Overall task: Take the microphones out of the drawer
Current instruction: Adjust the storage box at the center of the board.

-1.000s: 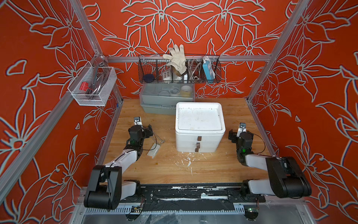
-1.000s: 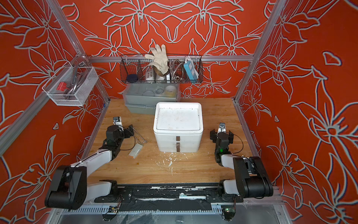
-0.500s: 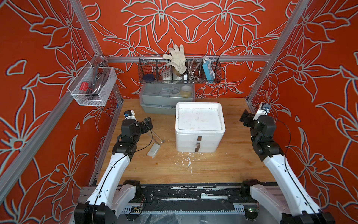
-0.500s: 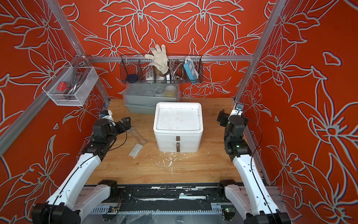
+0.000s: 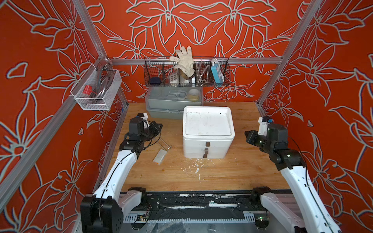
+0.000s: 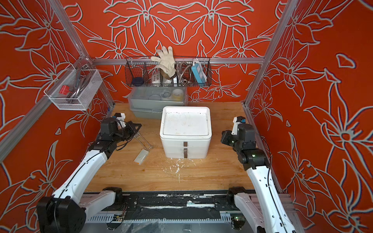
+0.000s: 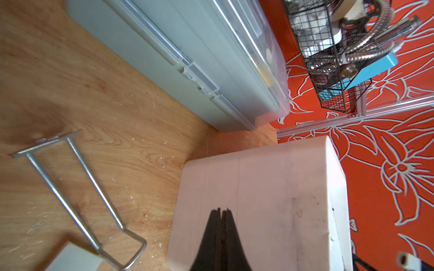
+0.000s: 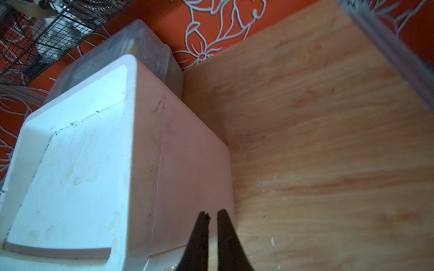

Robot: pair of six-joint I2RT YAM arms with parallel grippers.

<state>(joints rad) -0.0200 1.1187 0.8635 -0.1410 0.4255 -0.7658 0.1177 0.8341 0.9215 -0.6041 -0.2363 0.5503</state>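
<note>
My left hand [image 5: 159,127], closed and empty, hangs over open surface [image 5: 177,175] left of the white drawer unit [image 5: 207,125]. Its drawers [image 5: 214,150] are shut and the microphone is unseen. My right hand [image 5: 247,134], closed and empty, stands clear of the unit's right edge.

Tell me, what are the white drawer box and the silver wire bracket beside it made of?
White drawer box: probably moulded plastic, possibly foam; matte, scuffed, rounded edges. Silver wire bracket: metal, likely steel; dull grey sheen with bright highlights along the rods.
</note>
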